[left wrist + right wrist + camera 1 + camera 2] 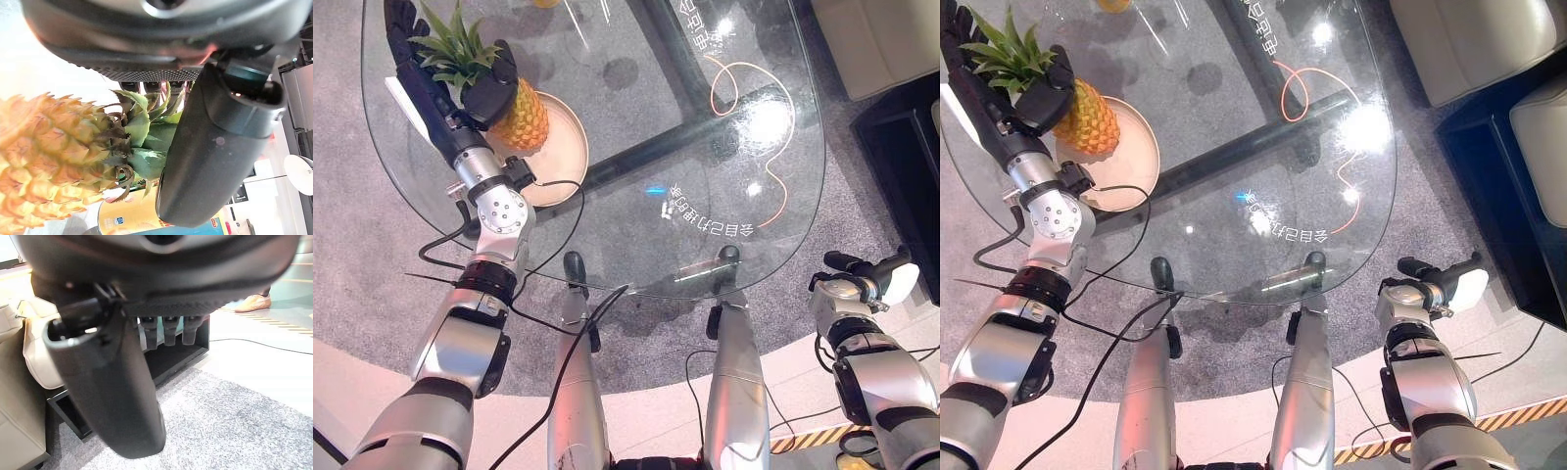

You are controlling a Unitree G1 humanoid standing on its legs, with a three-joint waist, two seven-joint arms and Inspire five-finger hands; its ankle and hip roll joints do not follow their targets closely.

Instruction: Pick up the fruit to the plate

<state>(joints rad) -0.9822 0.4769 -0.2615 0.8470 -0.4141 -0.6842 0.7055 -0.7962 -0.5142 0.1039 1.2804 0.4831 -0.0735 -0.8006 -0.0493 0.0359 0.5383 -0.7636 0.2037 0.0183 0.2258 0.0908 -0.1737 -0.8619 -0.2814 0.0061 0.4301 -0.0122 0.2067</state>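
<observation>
Pineapple (522,116): golden-orange skin with a diamond scale pattern, topped by a green leafy crown with brownish tips. Plate (564,157): pale peach-tan. Glass table (636,147): clear, marked with white lettering and a looping orange line. Carpet (352,255): speckled grey. Left hand (431,88): black. Right hand (1440,279): black, with a white cover on the back. Can (146,220): yellow.

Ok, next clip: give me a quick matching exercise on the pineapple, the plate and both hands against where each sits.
Things:
1. pineapple
2. plate
3. left hand
4. right hand

Places or states:
A. off the glass table's near right edge, holding nothing
B. on the table's left side, under the fruit
C. standing on the plate, leafy crown pointing up
D. wrapped round the fruit at its crown

Pairs: 1-C, 2-B, 3-D, 4-A
</observation>
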